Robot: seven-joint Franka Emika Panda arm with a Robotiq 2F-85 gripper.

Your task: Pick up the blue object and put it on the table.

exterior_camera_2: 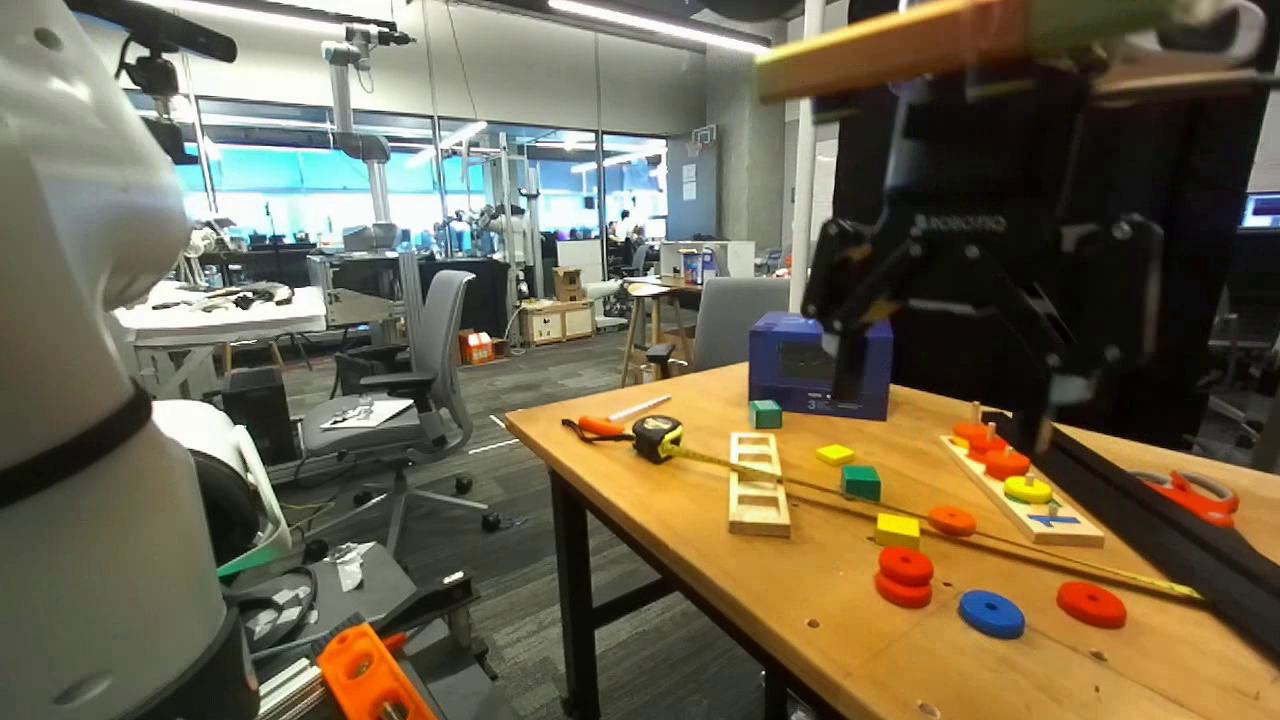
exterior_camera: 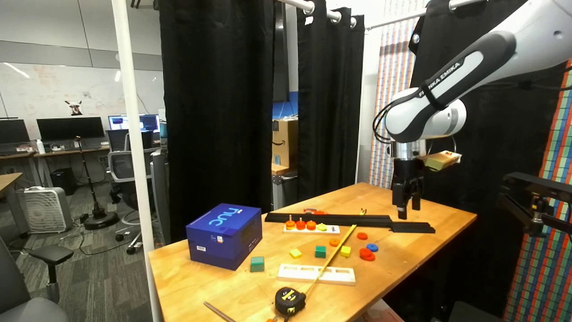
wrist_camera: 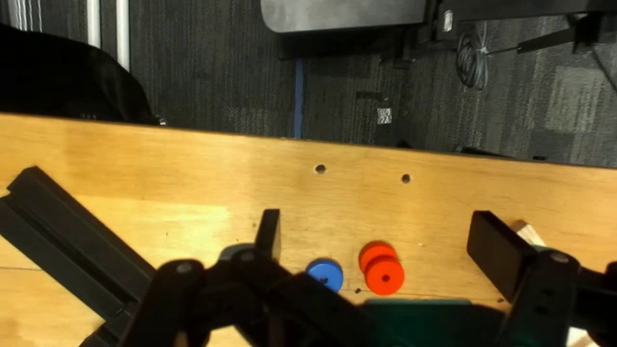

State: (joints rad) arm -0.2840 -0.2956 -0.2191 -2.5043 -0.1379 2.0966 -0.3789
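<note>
While your fingers [wrist_camera: 496, 255] stand wide apart above counter [exterior_camera: 192, 286], holding nothing, one blue ring [exterior_camera_2: 992, 619] lies on it, just beside two stacked red rings [exterior_camera_2: 904, 578]. Third loose red ring [exterior_camera_2: 1091, 606] near it. You count also on counter: one loose orange ring [exterior_camera_2: 951, 522], two green blocks [exterior_camera_2: 860, 483], two yellow blocks [exterior_camera_2: 897, 530], one blue box [exterior_camera: 223, 237], one tape measure [exterior_camera_2: 656, 438].

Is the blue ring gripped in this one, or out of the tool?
Out of it. In both exterior views the blue ring lies flat on the table, while the tool hangs higher, its jaws apart.
</note>
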